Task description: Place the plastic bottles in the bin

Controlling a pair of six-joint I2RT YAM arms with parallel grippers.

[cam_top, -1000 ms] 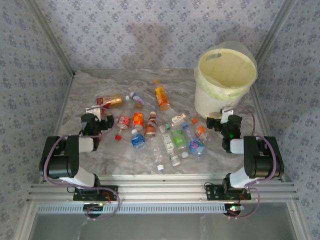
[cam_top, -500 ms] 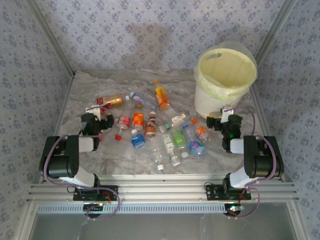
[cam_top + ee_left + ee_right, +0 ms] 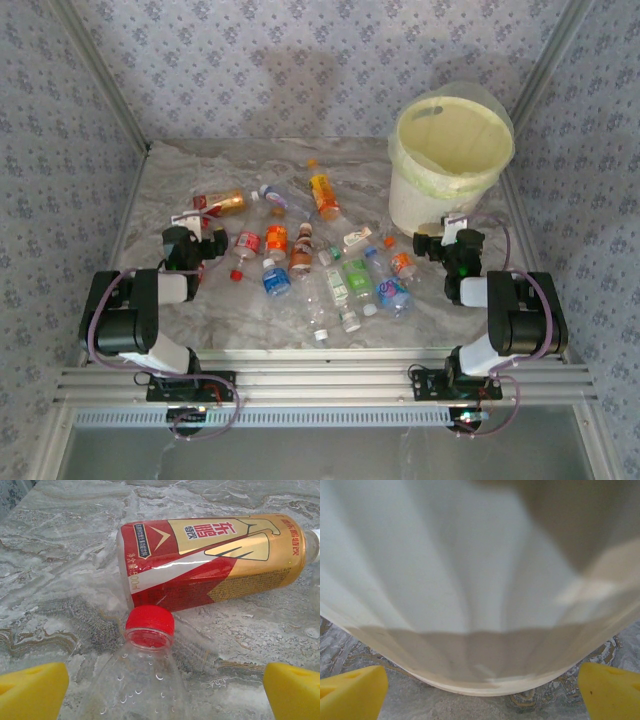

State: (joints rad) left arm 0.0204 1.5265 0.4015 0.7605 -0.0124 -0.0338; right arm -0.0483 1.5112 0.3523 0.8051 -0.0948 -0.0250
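Nothing moved; bin (image 3: 470,580) looms before right gripper (image 3: 428,243).

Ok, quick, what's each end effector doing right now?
Left end effector: open, holding nothing; a clear red-capped bottle lies just ahead.
Right end effector: open, holding nothing, facing the bin wall.

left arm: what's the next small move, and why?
Probably ease the left end effector forward and down over the clear red-capped bottle, then close. Its jaws stand open, the bottle lies between the yellow fingers with nothing held, and the red-and-gold bottle lies just beyond the cap, so a short advance seems safest.
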